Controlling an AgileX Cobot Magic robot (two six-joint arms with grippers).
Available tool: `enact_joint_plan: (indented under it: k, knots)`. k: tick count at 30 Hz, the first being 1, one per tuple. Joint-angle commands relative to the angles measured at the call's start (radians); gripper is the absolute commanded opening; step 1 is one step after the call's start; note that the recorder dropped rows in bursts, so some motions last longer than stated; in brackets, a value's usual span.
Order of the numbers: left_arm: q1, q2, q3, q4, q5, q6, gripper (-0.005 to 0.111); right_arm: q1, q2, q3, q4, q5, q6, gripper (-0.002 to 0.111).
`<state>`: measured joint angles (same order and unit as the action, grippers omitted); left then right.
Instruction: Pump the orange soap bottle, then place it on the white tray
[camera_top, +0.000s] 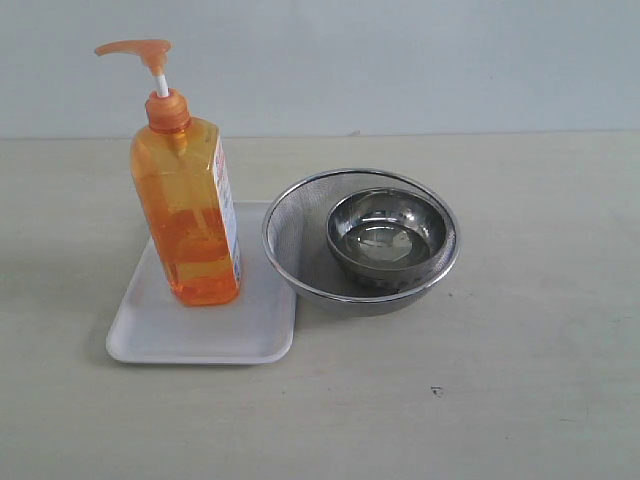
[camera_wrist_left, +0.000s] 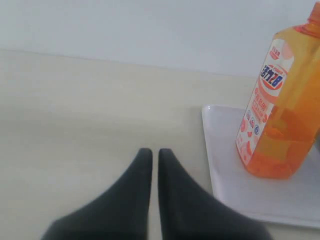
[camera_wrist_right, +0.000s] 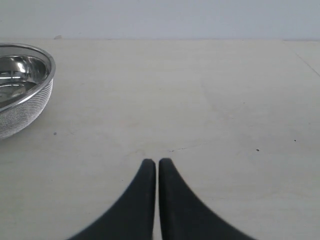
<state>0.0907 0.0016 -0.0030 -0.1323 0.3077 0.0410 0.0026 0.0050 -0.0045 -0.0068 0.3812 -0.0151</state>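
Soap bottle (camera_top: 187, 215) upright on white tray (camera_top: 200, 340), beside mesh strainer (camera_top: 300, 235). Left gripper (camera_wrist_left: 150, 155) empty, fingers pressed together, near tray. Right gripper (camera_wrist_right: 151, 164) likewise, over table (camera_wrist_right: 225, 100). Placing looks done; whether pumped, can't tell. Next: no further grasp needed, I reckon.

Matte black fingers (camera_wrist_left: 131, 200) taper to slim tips.

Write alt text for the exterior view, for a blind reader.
An orange soap bottle stands upright on a white tray on a pale table. Beside the tray sits a round mesh strainer with a small steel bowl inside it.
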Motion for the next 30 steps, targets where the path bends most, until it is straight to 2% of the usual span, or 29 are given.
enact_joint_plan:
  k: [1,30]
  knots:
    - [-0.007,-0.002,0.003,0.001,-0.001,0.006,0.005,-0.004,-0.005,0.005,0.001,-0.005,0.005,0.000]
    - [-0.007,-0.002,0.003,0.001,-0.001,0.006,0.005,-0.004,-0.005,0.005,0.019,-0.005,0.005,0.000]
